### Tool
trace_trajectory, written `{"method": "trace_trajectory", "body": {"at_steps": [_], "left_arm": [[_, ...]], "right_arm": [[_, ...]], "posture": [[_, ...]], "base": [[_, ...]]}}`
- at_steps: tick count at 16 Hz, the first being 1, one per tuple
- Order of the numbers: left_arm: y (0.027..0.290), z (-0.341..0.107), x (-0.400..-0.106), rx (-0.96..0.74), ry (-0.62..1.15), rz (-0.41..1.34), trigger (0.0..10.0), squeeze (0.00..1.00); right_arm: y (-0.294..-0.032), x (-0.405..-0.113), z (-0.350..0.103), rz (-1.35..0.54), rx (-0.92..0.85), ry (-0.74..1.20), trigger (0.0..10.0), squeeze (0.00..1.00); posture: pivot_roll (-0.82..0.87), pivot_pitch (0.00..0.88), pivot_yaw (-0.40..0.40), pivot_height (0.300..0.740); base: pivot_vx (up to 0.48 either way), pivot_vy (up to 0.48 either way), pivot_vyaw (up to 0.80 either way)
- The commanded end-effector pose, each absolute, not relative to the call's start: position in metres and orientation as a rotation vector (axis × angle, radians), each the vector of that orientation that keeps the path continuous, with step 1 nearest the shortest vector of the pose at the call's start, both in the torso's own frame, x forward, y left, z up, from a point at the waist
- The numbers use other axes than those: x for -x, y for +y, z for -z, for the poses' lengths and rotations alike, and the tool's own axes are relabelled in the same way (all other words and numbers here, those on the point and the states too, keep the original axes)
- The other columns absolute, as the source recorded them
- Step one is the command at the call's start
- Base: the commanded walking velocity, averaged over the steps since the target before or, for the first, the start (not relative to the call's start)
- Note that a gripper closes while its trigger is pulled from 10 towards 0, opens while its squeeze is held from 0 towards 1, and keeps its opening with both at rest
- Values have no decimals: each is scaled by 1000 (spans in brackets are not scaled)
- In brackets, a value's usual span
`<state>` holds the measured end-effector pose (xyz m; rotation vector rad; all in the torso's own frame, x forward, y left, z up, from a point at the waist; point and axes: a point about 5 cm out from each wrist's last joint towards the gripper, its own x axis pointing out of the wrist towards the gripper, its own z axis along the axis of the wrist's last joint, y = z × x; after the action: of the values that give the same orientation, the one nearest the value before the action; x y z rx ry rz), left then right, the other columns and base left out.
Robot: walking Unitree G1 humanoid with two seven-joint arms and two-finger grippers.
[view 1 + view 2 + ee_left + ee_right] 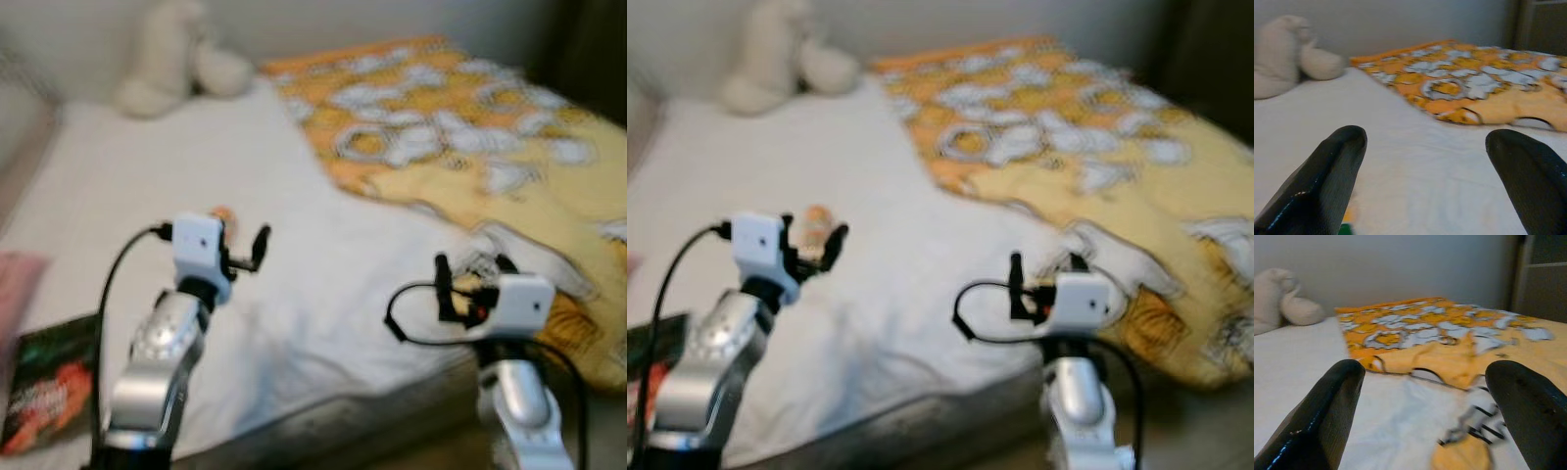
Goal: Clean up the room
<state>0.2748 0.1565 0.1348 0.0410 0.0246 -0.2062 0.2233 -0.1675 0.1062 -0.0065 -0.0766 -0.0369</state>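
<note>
I'm holding both claws wide open over the bed's point(323, 294) near edge, nothing gripped. My right claw point(472, 279) is hanging just short of the yellow blanket's point(509, 186) crumpled near corner, so it's nearer. Blanket's running diag. toward the far right corner. Left claw point(245, 247) is hovering over bare sheet w/ a small orange item point(817, 217) just ahead.

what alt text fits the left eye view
Blurred view of a bed with a white sheet, both open tools raised over its near edge: left tool, right tool. An orange patterned blanket covers the right; a cream plush toy sits far left.
</note>
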Motion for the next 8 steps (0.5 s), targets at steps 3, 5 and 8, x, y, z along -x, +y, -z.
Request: {"method": "trace_trajectory", "body": {"at_steps": [3,5,8], "left_arm": [[157,-140,-283,-107,16,215,10000,0],[155,-141,-287,-136,20,207,10000,0],[156,-139,-287,-139,25,185,10000,0]], "right_arm": [[-165,-224,-107,19,14,-82,10000,0],[-164,-223,-108,13,18,-88,10000,0],[-163,-224,-107,13,18,-86,10000,0]], "posture": [[-167,0,83,740],[-168,0,84,740],[-168,0,86,740]], "base": [[225,379,-392],[171,0,0],[0,0,0]]}}
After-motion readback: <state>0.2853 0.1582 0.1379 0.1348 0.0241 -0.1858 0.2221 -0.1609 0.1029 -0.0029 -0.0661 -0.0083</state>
